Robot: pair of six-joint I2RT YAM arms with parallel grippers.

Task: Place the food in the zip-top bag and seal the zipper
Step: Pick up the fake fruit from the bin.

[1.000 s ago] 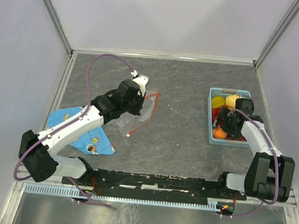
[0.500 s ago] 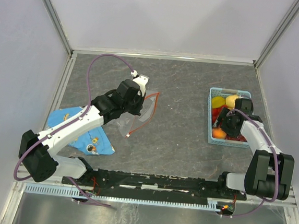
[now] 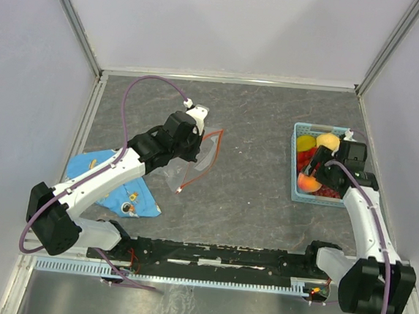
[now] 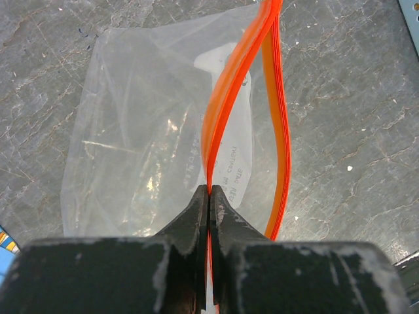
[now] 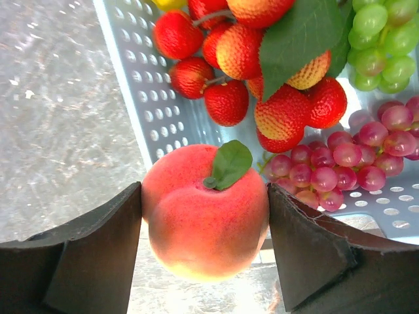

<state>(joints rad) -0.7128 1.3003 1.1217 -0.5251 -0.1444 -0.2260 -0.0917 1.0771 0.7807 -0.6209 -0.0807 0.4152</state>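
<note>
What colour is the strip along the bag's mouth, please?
Orange-red; the strip shows best in the left wrist view.

The zip-top bag (image 3: 197, 154) rests left of centre on the table (image 3: 256, 132), its zipper (image 4: 226, 111) pinched in the left tool (image 4: 209, 196). A cloth (image 3: 111, 185) lies nearer and further left. The basket (image 3: 295, 161) stands at the right and contains lychees (image 5: 226, 101) and grapes (image 5: 347, 160). The peach (image 5: 196, 222) sits between the fingers of the right tool (image 5: 204, 242), above the basket's near left corner.

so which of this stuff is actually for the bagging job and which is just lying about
For the job: zip-top bag, zipper, peach, lychees, purple grapes, green grapes, lemons.
Lying about: blue patterned cloth; light-blue basket, which only holds the fruit.
</note>
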